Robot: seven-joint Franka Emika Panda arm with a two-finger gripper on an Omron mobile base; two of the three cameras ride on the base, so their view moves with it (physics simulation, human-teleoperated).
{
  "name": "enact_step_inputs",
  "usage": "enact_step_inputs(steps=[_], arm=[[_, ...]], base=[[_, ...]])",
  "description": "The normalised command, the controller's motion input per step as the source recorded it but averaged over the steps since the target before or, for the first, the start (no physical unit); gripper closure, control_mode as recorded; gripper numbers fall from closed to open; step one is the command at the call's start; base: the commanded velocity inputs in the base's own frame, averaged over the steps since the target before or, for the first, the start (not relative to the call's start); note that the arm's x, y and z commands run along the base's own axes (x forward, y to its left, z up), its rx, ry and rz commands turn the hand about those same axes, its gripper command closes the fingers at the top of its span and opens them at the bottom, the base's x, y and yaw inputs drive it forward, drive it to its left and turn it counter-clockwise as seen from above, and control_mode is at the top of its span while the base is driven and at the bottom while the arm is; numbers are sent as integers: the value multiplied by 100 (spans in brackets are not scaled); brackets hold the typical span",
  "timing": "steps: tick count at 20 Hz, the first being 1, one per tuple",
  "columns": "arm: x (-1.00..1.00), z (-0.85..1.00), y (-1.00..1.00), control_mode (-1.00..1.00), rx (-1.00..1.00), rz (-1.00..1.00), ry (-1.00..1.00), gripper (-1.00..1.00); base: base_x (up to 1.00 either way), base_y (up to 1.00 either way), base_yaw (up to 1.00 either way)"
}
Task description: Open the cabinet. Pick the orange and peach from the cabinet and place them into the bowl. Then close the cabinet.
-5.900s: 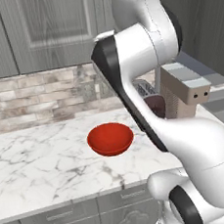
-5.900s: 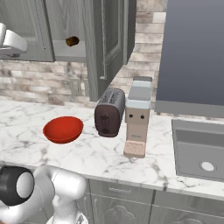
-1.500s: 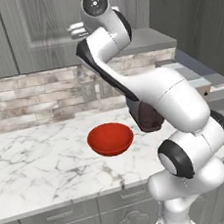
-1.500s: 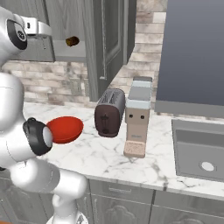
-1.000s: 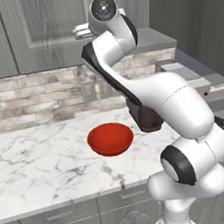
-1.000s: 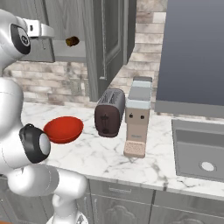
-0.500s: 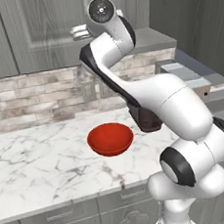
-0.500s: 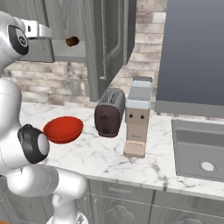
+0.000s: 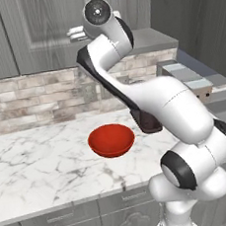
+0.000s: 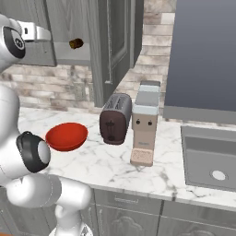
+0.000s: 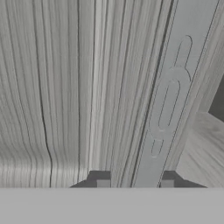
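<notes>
Sitting on the counter (image 9: 32, 169), the bowl (image 9: 111, 140) was empty. Cabinet (image 10: 110, 41) stood one door open; small dark object (image 10: 76, 44) on its shelf. Gripper (image 11: 134, 181) straddled the handle (image 11: 168, 100); grip undeterminable. No legible writing.

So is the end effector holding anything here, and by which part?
Cannot be told: the cabinet door handle runs down between the tips of the end effector, but no firm contact shows.
</notes>
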Motion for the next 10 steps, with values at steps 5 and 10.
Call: enact_step_inputs(steps=[5,10], arm=[[-65,0,27,-100,0,-1,0,100],[-70,0,24,-100,0,-3,0,100]], base=[[0,0,0],[0,0,0]])
